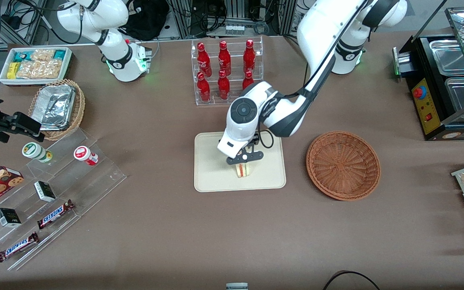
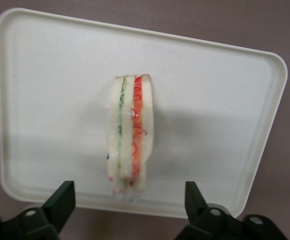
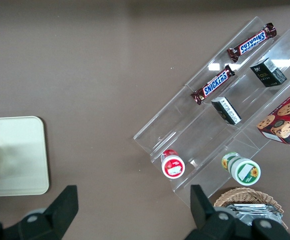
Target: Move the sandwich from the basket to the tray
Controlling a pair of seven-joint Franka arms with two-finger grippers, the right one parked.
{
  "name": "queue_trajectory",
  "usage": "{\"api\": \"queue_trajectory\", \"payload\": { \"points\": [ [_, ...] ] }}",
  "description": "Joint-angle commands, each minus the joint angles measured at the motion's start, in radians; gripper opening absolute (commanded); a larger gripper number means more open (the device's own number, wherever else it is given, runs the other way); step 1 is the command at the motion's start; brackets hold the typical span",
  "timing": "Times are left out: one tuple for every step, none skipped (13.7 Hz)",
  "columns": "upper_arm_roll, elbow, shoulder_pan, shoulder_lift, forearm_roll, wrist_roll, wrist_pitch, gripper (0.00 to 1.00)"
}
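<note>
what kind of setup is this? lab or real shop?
Likely a lab mock-up of a snack counter: a rack of red bottles, Snickers bars on clear acrylic steps and a food warmer share one table. The gripper hangs open over the sandwich on the tray; the basket is empty.

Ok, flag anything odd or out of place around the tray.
Nothing stands out. The sandwich sits intact on the tray, the open gripper is above it, and the basket is empty beside it.

the pale white triangular bread sandwich [image 2: 130, 135] shows green and orange-red filling stripes on the cream rectangular tray [image 2: 224, 100]. the black two-finger end effector [image 1: 244, 160] hangs above it, near the reddish-brown round woven wicker basket [image 1: 343, 165] on the brown desk [image 1: 175, 233].
</note>
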Motion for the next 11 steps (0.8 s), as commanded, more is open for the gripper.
{"api": "queue_trajectory", "payload": {
  "points": [
    [0.011, -0.024, -0.001, -0.081, 0.009, -0.007, -0.081, 1.00],
    [0.021, -0.024, 0.017, -0.098, 0.009, -0.002, -0.117, 1.00],
    [0.023, -0.024, 0.034, -0.121, 0.009, 0.001, -0.148, 1.00],
    [0.023, -0.024, 0.048, -0.141, 0.009, 0.002, -0.180, 1.00],
    [0.024, -0.026, 0.068, -0.153, 0.010, 0.004, -0.211, 1.00],
    [0.026, -0.026, 0.091, -0.163, 0.010, 0.005, -0.251, 1.00],
    [0.028, -0.026, 0.117, -0.173, 0.013, 0.005, -0.295, 1.00],
    [0.038, -0.026, 0.137, -0.183, 0.048, 0.021, -0.332, 1.00],
    [0.053, -0.035, 0.157, -0.201, 0.089, 0.054, -0.358, 1.00],
    [0.055, -0.051, 0.202, -0.216, 0.091, 0.121, -0.366, 1.00],
    [0.054, -0.070, 0.244, -0.238, 0.090, 0.192, -0.366, 1.00]
  ]
}}
